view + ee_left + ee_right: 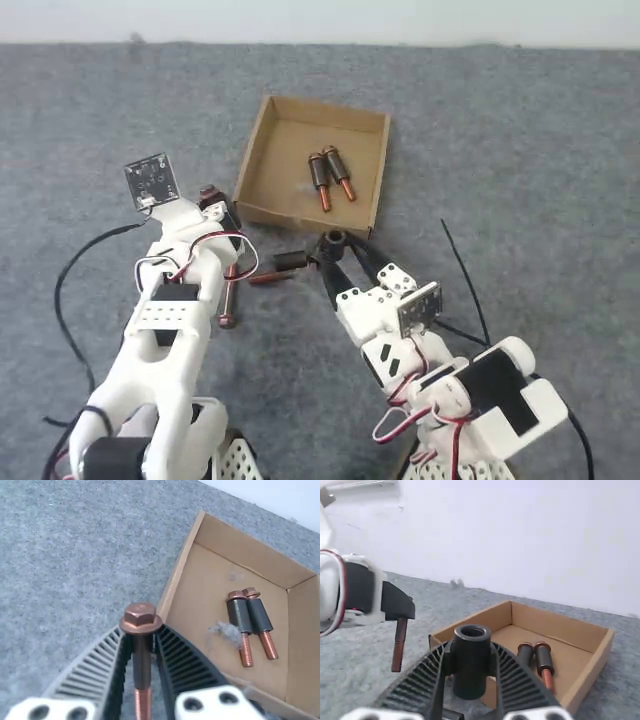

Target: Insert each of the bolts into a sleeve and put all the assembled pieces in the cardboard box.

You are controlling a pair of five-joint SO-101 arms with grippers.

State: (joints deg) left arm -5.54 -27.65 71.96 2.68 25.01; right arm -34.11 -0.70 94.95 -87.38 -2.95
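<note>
My left gripper [141,630] is shut on a copper bolt [141,618], head up, just outside the cardboard box [180,575]. From above, that left gripper [218,205] sits beside the box's [300,218] near-left corner. My right gripper [470,647] is shut on a black sleeve [470,665], held upright with its bore facing up, in front of the box [470,622]. In the high view the right gripper [333,243] holds the sleeve [333,239] just before the box's front wall. Two assembled pieces [332,178] lie side by side inside the box.
On the grey carpet between the arms lie a loose black sleeve [290,262], a copper bolt [265,278] beside it, and another bolt [229,300] by the left arm. Cables trail on both sides. Open carpet surrounds the box.
</note>
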